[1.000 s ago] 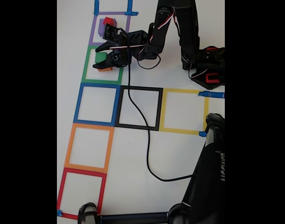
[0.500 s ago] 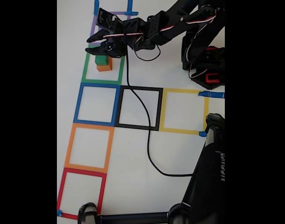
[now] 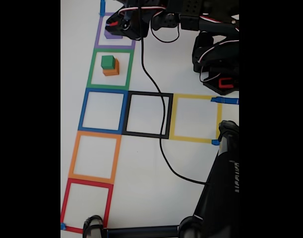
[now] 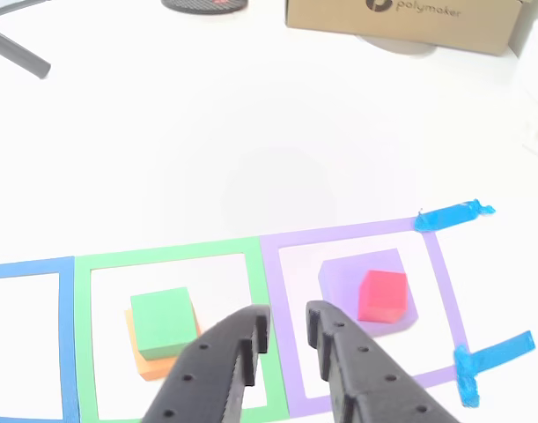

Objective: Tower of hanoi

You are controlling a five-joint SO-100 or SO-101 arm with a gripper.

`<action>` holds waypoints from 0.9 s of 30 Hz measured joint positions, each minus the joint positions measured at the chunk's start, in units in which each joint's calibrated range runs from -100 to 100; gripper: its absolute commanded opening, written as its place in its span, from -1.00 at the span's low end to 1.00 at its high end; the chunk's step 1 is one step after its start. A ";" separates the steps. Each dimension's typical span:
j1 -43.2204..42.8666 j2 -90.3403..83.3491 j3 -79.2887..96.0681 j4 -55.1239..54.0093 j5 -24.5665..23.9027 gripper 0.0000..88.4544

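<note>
In the fixed view the white table (image 3: 141, 163) carries a column of taped squares along its left side. From the near edge to the far edge these are the red square (image 3: 87, 206), the orange square (image 3: 94, 156), the blue square (image 3: 103, 110), the green square (image 3: 110, 68) and the purple square (image 3: 111, 34). To the right of the blue one stand the black square (image 3: 147, 115) and then the yellow square (image 3: 196, 118).

In the other view, from left to right: a part of the blue square shows at the left edge. Next is the green square, and inside it the green cube (image 4: 163, 322) sits on top of the orange block (image 4: 150, 357), a little shifted, so the orange shows at its left and lower sides. In the fixed view this stack (image 3: 109, 65) stands in the upper middle of the green square.

The gripper (image 4: 286, 328) hangs above the tape line shared by the green and purple squares. Its two black fingers (image 4: 238, 348) are apart with a narrow gap and nothing is between them.

To the right, inside the purple square, the red cube (image 4: 380, 295) rests on the flat purple block (image 4: 339, 273). Blue tape pieces (image 4: 453, 214) mark the right corners of this square.

The black cable (image 3: 158, 124) runs across the black square toward the right edge.
</note>
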State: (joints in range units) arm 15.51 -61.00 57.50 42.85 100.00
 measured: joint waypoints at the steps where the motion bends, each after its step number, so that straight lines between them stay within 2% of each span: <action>1: 1.05 0.00 -3.63 4.43 0.00 -1.00; 8: 7.02 10.13 -40.46 37.16 0.00 -1.00; 13: 9.48 18.32 -66.49 54.17 0.00 -1.00; 18: 11.59 19.08 -70.03 56.35 0.00 -1.00; 20: 12.29 18.57 -66.49 55.62 0.00 -0.90; 24: 15.56 14.18 -52.86 46.76 0.00 -0.65; 27: 17.32 9.62 -38.60 35.87 0.00 -0.57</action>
State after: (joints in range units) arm 32.83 -51.37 18.90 78.72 100.00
